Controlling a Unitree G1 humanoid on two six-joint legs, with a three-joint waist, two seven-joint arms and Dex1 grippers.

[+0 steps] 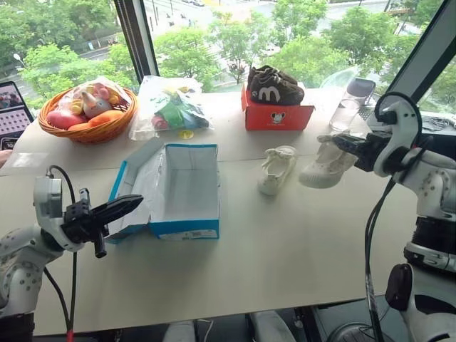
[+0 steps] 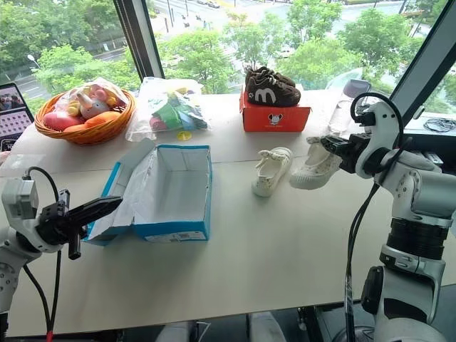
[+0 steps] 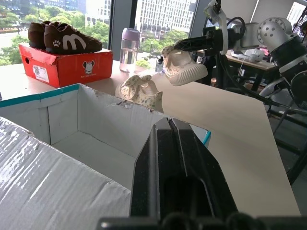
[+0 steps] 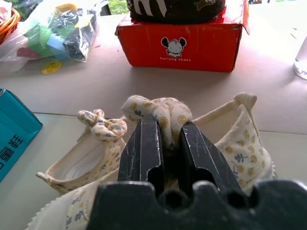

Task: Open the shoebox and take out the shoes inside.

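The blue shoebox [image 1: 184,228] lies open at the table's left middle. Its white inside is bare and its lid [image 1: 139,178] is folded out to the left. One cream shoe [image 1: 276,169] with a bow rests on the table to the right of the box. The other shoe [image 1: 324,167] hangs tilted just above the table farther right. My right gripper [image 4: 168,132] is shut on its fabric bow. My left gripper [image 1: 137,202] is shut and holds nothing. It points at the lid from the left, close to the box's near left corner.
An orange-red box [image 1: 276,115] with dark brown shoes [image 1: 273,85] on top stands at the back. Left of it are a bag of toys [image 1: 169,107] and a wicker basket [image 1: 85,117]. A clear bottle [image 1: 349,100] stands at the back right, by the window.
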